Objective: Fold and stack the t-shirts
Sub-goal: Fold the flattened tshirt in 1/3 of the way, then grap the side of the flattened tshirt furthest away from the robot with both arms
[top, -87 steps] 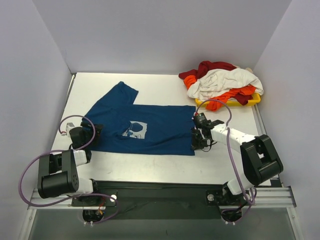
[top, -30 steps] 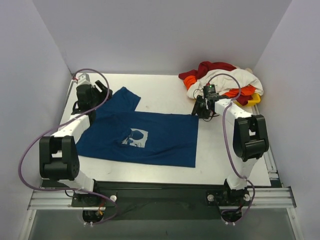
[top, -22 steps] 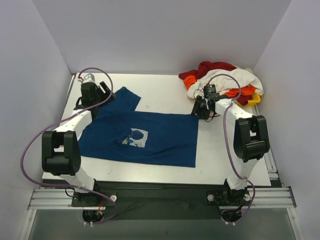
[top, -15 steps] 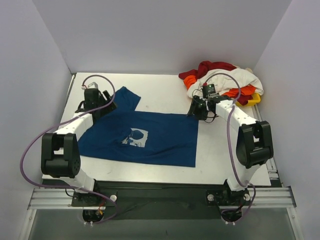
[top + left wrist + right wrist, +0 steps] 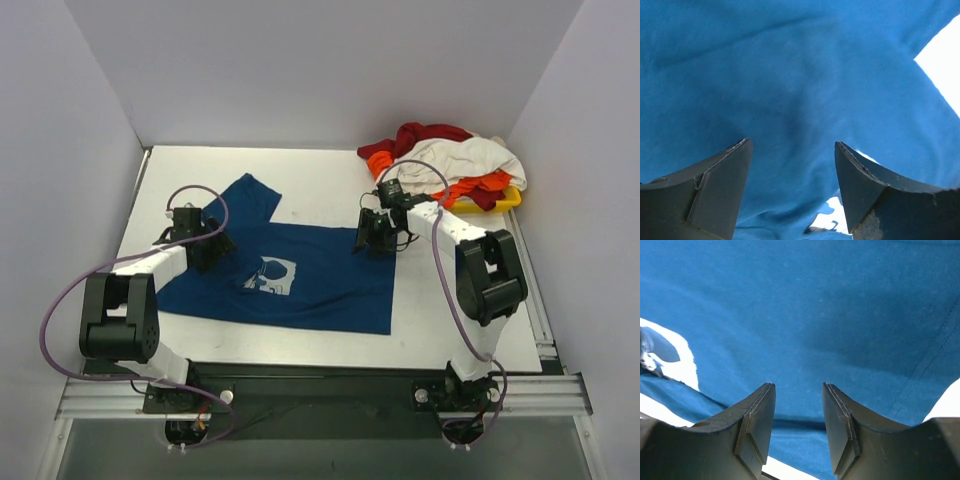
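The dark blue t-shirt (image 5: 320, 265) lies spread flat on the table with its pale square print (image 5: 270, 272) facing up. One sleeve points to the back left. My left gripper (image 5: 205, 245) is open and empty, low over the shirt's left shoulder area. In the left wrist view its gripper (image 5: 792, 150) has blue cloth (image 5: 790, 75) below the spread fingers. My right gripper (image 5: 372, 235) is open and empty, low over the shirt's far right part. In the right wrist view its gripper (image 5: 798, 390) has blue cloth (image 5: 815, 300) below it. The dark red, white and orange shirts (image 5: 440, 160) lie heaped at the back right.
The heap sits on a yellow tray (image 5: 505, 200) at the back right corner. White walls enclose the table (image 5: 320, 180) on the left, back and right. A strip of bare table runs between the shirt's near hem and the front edge.
Both grippers have moved from the shirt's far corners inward over the cloth, the left one toward the near right, the right one to the left. The shirt has stayed flat.
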Controlling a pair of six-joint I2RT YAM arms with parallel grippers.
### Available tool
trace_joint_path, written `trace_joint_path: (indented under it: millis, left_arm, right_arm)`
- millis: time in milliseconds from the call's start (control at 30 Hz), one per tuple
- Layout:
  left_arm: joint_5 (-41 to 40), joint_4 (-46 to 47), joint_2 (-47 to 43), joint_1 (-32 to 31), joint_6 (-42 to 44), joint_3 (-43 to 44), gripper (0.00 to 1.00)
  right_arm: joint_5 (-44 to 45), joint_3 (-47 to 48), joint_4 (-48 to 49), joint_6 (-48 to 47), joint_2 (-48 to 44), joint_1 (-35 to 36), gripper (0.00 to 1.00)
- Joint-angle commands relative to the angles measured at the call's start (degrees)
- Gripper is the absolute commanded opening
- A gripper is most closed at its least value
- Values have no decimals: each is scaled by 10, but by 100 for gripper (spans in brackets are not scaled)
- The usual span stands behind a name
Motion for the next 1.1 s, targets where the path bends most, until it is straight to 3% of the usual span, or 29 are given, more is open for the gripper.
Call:
trace_joint_path:
  millis: [0, 533, 1067]
  left_arm:
    - [11, 1, -23, 10, -32, -26, 78]
    - [-3, -70, -94, 19, -67, -113, 78]
    - [-23, -135, -181, 22, -92, -155, 78]
  right_arm:
    - [-12, 10, -28, -16, 14, -3, 43]
    - [31, -86, -29, -14, 29, 2, 42]
    - [34, -179, -43, 16, -35, 21, 42]
